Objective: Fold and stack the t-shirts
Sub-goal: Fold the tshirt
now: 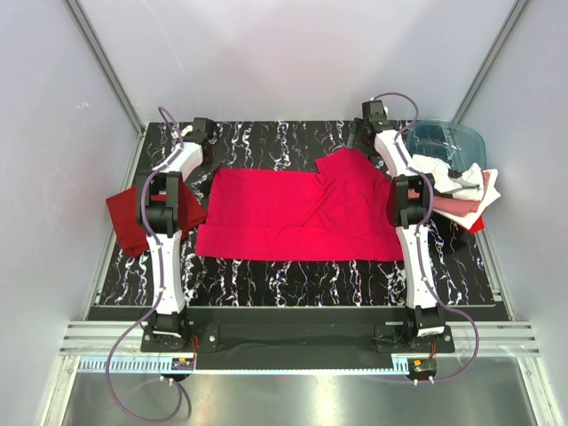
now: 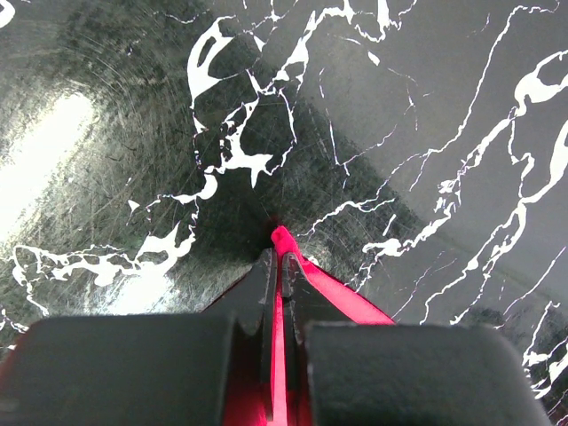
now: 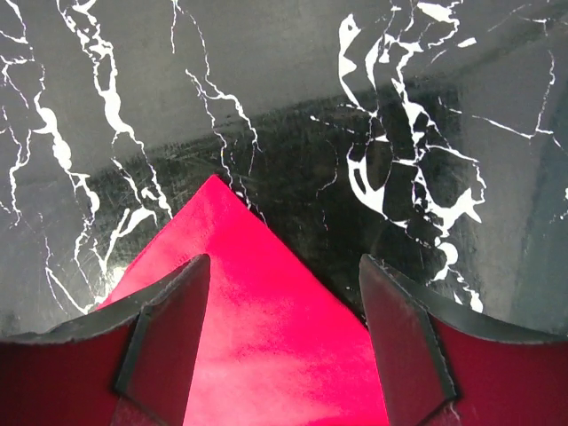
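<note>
Crimson t-shirt (image 1: pixel 293 217) lies spread almost flat across the middle of the bench (image 1: pixel 293 275), with its far right part rumpled up into a fold. That is why both my arms reach to its far edge: I judge the fold starts there, and the cloth has to be taken at two corners to lift evenly.

My left hand (image 2: pixel 277 266) is clenched on the shirt's far left corner. Only a thin sliver of crimson shows between the pressed-together fingers, a shallow pinch that could slip under a hard pull.

My right hand (image 3: pixel 286 266) is released. Its fingers (image 3: pixel 169 328) stand wide on either side of a pointed corner at the shirt's far right, the cloth lying between them, not gripped. Closing there looks like the next need before any lift.

A darker red t-shirt (image 1: pixel 133 217) sits just left of the crimson one. A pile of t-shirts (image 1: pixel 457 191), white and pink, waits to its right beside the blue tub (image 1: pixel 448 140).
</note>
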Robot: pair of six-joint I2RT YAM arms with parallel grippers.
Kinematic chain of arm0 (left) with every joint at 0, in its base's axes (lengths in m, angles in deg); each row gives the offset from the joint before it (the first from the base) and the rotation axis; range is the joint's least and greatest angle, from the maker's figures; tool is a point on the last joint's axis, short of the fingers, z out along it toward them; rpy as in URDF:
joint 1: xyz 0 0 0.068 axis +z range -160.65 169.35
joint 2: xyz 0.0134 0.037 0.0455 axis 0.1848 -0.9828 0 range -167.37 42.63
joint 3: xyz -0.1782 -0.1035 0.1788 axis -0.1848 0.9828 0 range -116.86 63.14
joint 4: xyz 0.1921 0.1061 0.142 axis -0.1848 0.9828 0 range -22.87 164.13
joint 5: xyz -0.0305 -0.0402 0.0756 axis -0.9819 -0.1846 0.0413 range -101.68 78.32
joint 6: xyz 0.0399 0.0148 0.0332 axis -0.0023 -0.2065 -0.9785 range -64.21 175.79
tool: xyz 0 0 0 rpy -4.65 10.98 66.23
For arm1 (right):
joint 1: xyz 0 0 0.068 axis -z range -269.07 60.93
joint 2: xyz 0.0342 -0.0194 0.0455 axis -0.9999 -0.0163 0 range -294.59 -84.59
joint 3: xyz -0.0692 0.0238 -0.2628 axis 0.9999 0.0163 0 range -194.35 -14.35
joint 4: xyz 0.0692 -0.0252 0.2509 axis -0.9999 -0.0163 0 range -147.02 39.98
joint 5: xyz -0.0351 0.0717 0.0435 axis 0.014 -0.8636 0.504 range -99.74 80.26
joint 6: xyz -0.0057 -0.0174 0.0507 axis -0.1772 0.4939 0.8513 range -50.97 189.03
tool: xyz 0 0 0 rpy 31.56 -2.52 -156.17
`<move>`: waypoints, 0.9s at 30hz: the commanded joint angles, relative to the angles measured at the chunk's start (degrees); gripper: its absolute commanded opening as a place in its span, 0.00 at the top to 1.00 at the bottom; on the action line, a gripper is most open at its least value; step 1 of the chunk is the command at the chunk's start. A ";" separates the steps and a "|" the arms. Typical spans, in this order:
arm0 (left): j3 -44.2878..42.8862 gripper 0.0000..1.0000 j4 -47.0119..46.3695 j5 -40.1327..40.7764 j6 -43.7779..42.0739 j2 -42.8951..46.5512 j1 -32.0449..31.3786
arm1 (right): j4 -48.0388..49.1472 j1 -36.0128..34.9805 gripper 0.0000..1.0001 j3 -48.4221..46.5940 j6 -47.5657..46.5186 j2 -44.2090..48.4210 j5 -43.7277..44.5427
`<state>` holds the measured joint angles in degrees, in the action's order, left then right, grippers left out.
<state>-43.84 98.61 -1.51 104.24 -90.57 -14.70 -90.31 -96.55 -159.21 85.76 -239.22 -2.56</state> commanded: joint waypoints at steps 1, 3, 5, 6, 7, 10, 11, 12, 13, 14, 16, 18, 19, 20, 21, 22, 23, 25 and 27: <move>1.16 1.00 0.33 -1.38 -0.72 0.58 0.45 | -2.60 0.10 0.25 -3.50 0.05 -1.99 -1.29; 1.16 1.00 0.33 -1.39 -0.72 0.67 0.45 | -2.68 0.19 0.26 -4.11 0.75 -3.04 -1.38; 1.16 1.00 0.24 -1.39 -0.72 0.58 0.45 | -2.77 0.19 0.27 -5.51 0.76 -4.27 -1.73; 1.25 1.00 0.33 -1.47 -0.72 0.58 0.45 | -3.56 0.19 0.28 -6.39 0.93 -4.80 -1.90; 1.16 1.00 0.33 -1.47 -0.81 0.58 0.45 | -3.83 0.10 0.31 -7.71 0.85 -5.24 -2.17; 1.25 1.00 0.24 -1.47 -0.81 0.58 0.45 | -4.18 -0.07 0.32 -8.42 0.32 -5.77 -1.82; 1.16 1.00 0.24 -1.47 -0.81 0.58 0.45 | -4.01 -0.16 0.32 -8.42 -0.03 -5.86 -1.64; 1.16 1.00 0.24 -1.47 -0.81 0.58 0.45 | -3.92 -0.33 0.33 -8.42 -0.64 -5.86 -1.29; 1.25 1.00 0.24 -1.47 -0.81 0.58 0.45 | -3.83 -0.60 0.34 -8.77 -0.65 -5.95 -0.60; 1.16 1.00 0.24 -1.47 -0.81 0.58 0.45 | -3.74 -0.86 0.34 -8.95 -0.82 -6.21 -0.41; 1.16 1.00 0.07 -1.47 -0.90 0.49 0.45 | -3.92 -1.13 0.35 -9.65 -1.17 -6.48 0.11; 1.07 1.00 0.15 -1.56 -0.81 0.58 0.45 | -4.26 -1.74 0.39 -10.44 -1.96 -7.09 0.03; 1.24 1.00 0.16 -1.56 -0.81 0.58 0.45 | -4.53 -2.00 0.39 -11.05 -2.23 -7.27 0.72; 1.07 1.00 0.16 -1.56 -0.90 0.58 0.45 | -4.62 -2.18 0.39 -11.24 -2.49 -7.44 0.99; 1.24 1.00 0.24 -1.56 -0.90 0.58 0.45 | -4.53 -2.53 0.42 -11.24 -3.02 -7.36 1.43; 1.16 1.00 0.16 -1.56 -0.90 0.58 0.45 | -4.44 -2.71 0.43 -11.24 -3.28 -7.36 1.96; 1.16 1.00 0.24 -1.56 -0.90 0.58 0.45 | -4.36 -2.88 0.44 -11.32 -3.55 -7.36 2.22; 1.16 1.00 0.24 -1.56 -0.90 0.58 0.45 | -4.09 -3.06 0.48 -11.24 -3.90 -7.36 2.66; 1.16 1.00 0.24 -1.56 -0.90 0.49 0.45 | -3.83 -3.24 0.57 -11.32 -4.16 -7.36 3.36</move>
<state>-43.75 98.37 -2.08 104.04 -90.57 -14.57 -92.39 -98.76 -168.67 82.85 -244.86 -0.26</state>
